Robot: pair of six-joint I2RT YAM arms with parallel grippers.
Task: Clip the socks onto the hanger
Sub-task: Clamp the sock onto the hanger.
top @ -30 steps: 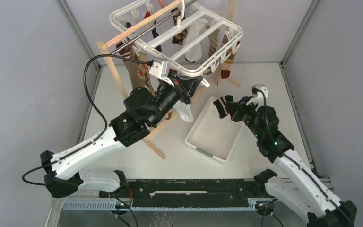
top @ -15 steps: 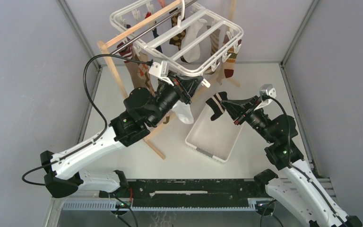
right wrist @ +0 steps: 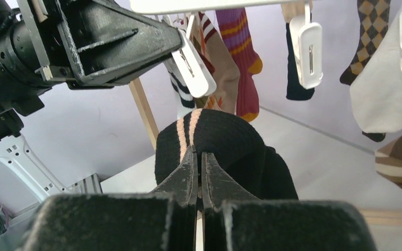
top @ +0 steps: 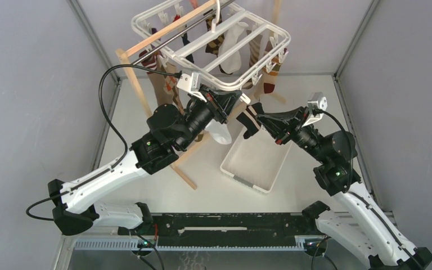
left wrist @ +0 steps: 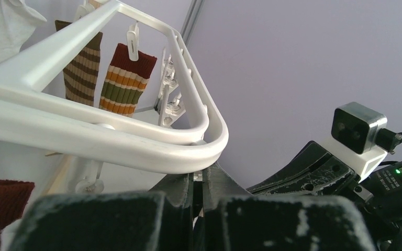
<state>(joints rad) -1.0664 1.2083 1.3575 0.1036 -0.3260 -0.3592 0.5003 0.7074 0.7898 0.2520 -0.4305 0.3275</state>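
From above, my left tool (top: pixel 235 100) is clenched at the near corner of the hanger (top: pixel 223 86), upper centre of the frame. My right tool (top: pixel 260 117), just right of it, is clamped on a black sock (top: pixel 248 122) with pale stripes, held in the air over the far end of the white basket (top: pixel 256 160) on the worktop (top: pixel 208 180). In the left wrist view the jaws meet directly beneath the hanger's rounded rim at centre, and striped socks (left wrist: pixel 125 78) hang from clips at upper left. In the right wrist view my right jaws pinch the black sock's folded cuff at centre. The left tool, upper left, seems to squeeze the top of a white clip (right wrist: pixel 194 65) just above the sock, though I cannot tell whether its mouth gapes. I judge the sock light, soft and floppy, so it will sag and bunch. The ribbed cuff is the firmest part, and I would hold just below its edge, leaving a free lip of fabric to feed into the clip. The hanger looks light and hung, likely to swing if pushed
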